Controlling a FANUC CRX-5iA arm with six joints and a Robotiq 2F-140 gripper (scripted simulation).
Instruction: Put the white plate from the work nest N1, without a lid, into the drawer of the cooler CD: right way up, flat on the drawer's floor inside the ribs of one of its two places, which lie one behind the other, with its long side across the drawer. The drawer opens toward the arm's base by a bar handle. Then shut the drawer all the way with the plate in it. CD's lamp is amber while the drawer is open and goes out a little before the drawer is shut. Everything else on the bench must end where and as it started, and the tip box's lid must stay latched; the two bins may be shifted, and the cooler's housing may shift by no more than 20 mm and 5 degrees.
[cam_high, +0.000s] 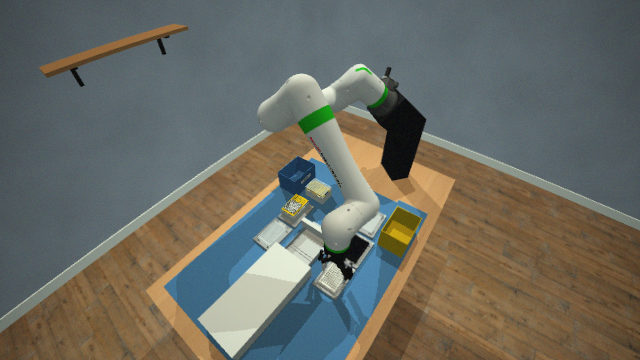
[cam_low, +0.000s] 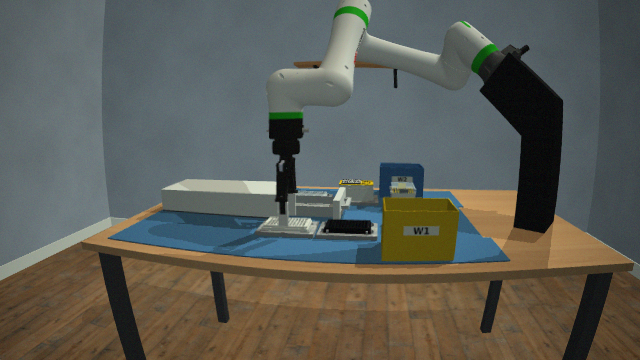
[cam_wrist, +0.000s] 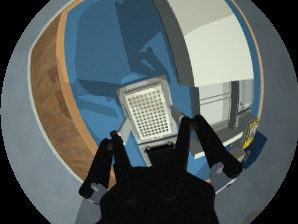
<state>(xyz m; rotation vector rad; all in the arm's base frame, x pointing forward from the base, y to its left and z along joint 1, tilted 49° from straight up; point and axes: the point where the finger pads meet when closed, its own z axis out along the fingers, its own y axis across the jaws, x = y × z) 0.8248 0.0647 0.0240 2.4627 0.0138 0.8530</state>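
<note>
The white plate (cam_high: 332, 278) lies without a lid in its nest on the blue mat, next to the cooler; it also shows in the exterior view (cam_low: 289, 226) and in the wrist view (cam_wrist: 148, 112). My gripper (cam_high: 336, 265) points straight down just above the plate's middle, with its fingertips (cam_low: 283, 212) close to the plate's top. The fingers stand open and hold nothing. The cooler CD (cam_high: 257, 300) is a long white box. Its drawer (cam_high: 305, 245) (cam_low: 320, 200) stands pulled out toward the arm's base.
A black plate (cam_high: 357, 248) sits in the nest beside the white one. The yellow bin W1 (cam_low: 420, 227) stands to the right and the blue bin (cam_high: 296, 174) at the back. A yellow-topped tip box (cam_high: 295, 205), another box (cam_high: 318, 190) and a clear plate (cam_high: 272, 233) lie nearby.
</note>
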